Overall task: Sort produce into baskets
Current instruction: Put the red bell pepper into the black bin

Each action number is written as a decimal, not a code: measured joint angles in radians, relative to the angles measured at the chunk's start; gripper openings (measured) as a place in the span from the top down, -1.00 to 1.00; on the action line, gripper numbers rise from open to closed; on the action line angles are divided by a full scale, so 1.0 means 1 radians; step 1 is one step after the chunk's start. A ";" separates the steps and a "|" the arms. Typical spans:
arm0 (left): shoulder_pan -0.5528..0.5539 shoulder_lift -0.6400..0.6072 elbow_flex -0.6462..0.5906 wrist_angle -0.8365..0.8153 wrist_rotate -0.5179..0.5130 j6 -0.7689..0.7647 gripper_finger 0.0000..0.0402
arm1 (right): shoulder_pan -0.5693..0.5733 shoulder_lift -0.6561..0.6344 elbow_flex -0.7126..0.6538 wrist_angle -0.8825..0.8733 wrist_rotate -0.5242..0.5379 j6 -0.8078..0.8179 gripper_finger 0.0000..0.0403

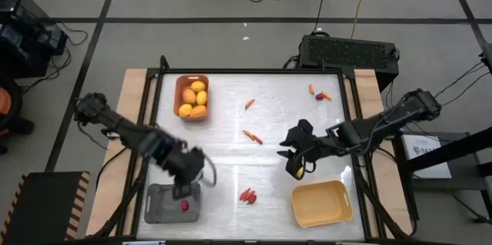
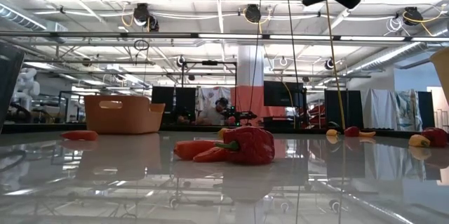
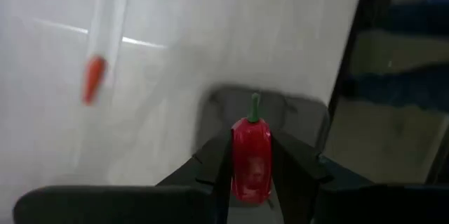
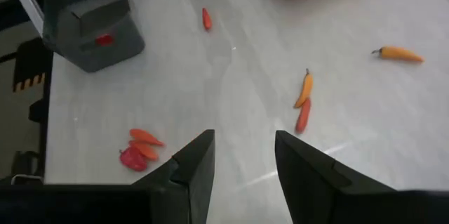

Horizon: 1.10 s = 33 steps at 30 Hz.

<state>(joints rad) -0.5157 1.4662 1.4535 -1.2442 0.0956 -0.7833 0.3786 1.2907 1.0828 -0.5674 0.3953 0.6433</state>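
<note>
- On the white table [image 1: 231,176] I have both arms over the near half: the left arm comes in from the left edge, the right arm from the right edge.
- Left gripper [image 3: 251,155] hangs above the grey tray [image 1: 173,203] at the near left corner; its fingers are clamped on a red chilli [image 3: 251,157], stem pointing away from the wrist.
- Right gripper [image 4: 242,155] hovers above bare table right of centre, near the yellow tray [image 1: 321,203]; its fingers are spread with nothing between them.
- The orange-brown tray [image 1: 192,97] sits at the far left of the table and holds the lemons [image 1: 194,99], several of them piled together.
- The yellow tray at the near right looks empty to me.
- In the grey tray I see one red piece [image 1: 184,206]; from overhead I can't tell whether it lies in the tray or is the one in the gripper.
- A small heap [image 1: 247,196] of a red chilli and orange sticks lies near the front, between the grey and yellow trays.
- An orange chilli touching a red piece [image 1: 253,137] lies mid-table.
- One lone orange chilli [image 1: 249,104] lies just right of the orange-brown tray.
- A few more pieces [image 1: 319,94] sit at the far right.
</note>
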 joint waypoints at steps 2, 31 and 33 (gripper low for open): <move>-0.070 0.017 -0.001 0.001 -0.011 -0.055 0.55 | -0.012 0.000 0.000 0.028 -0.002 -0.029 0.30; -0.296 0.245 -0.002 -0.082 -0.066 -0.253 0.02 | -0.052 0.000 0.000 0.135 -0.144 -0.132 0.30; -0.285 0.231 -0.002 -0.082 -0.063 -0.230 0.00 | -0.052 0.000 0.000 0.115 -0.176 -0.124 0.30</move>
<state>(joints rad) -0.8007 1.6976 1.4517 -1.3258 0.0324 -1.0133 0.3268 1.2904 1.0828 -0.4522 0.2195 0.5193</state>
